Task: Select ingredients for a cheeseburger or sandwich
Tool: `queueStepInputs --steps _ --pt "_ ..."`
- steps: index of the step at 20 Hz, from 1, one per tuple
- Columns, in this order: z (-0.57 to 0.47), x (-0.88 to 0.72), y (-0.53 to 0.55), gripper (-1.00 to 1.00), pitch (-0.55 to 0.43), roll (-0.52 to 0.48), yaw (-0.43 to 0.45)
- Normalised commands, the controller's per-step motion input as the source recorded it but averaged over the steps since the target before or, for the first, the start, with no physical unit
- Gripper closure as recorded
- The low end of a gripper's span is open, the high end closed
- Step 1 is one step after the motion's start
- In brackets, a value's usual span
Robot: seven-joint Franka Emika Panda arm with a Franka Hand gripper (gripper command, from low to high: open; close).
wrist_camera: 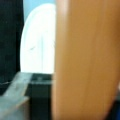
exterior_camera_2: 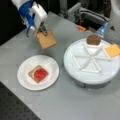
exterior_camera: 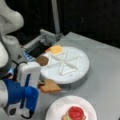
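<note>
Pincer grips toast slice aloft.

You've got the arm in rounded white shells, a bright blue wrist section, and a boxy white gripper with a blue stripe and dark metal fingers.

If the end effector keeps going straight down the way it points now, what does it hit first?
Probably bare table, hedged since depth is unclear. The end effector is shut on a toast slice hanging below it, so the toast would touch first. It sits between the white plate and the divided tray, apparently over neither.
</note>
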Motion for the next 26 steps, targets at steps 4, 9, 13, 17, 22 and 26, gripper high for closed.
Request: queueStepInputs --steps 4,9,13,17,22,26 --pt "-0.13 0.61 -0.32 1.00 0.134 -0.120 0.667" --pt "-0.06 0.48 -0.25 1.00 0.118 -0.040 0.582" --pt "-0.07 0.40 -0.23 1.00 0.093 -0.003 0.461" --pt "-0.12 0.40 -0.22 1.00 0.072 0.008 0.372" --pt "-0.17 0.43 -0.22 1.00 0.071 -0.027 0.299" --pt "-0.13 0.44 -0.16 1.00 0.073 -0.044 0.258"
